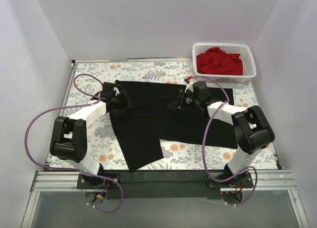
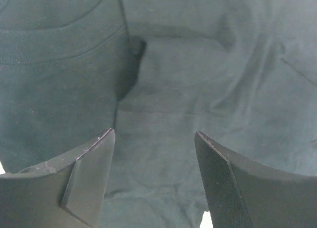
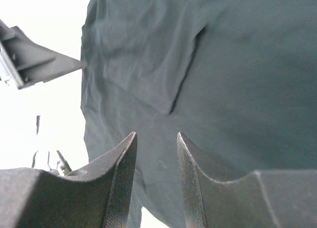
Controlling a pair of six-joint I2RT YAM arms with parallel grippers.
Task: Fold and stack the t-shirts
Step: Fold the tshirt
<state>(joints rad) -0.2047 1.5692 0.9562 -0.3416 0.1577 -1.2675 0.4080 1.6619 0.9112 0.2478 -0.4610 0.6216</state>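
The black t-shirt [image 1: 163, 119] lies spread and partly folded on the flowered table. It nearly fills the left wrist view [image 2: 198, 79] and covers most of the right wrist view [image 3: 237, 65]. My left gripper [image 1: 125, 104] is open just above its left edge, with cloth below the gap between the fingers [image 2: 84, 183]. My right gripper [image 1: 179, 100] is open above the shirt's upper middle, nothing between its fingers [image 3: 119, 188]. The red t-shirt [image 1: 219, 61] lies crumpled in the white basket [image 1: 250, 57].
The basket stands at the back right corner, next to the right wall. White walls close the table on three sides. The flowered cloth [image 1: 94, 134] shows bare at the left and along the front edge.
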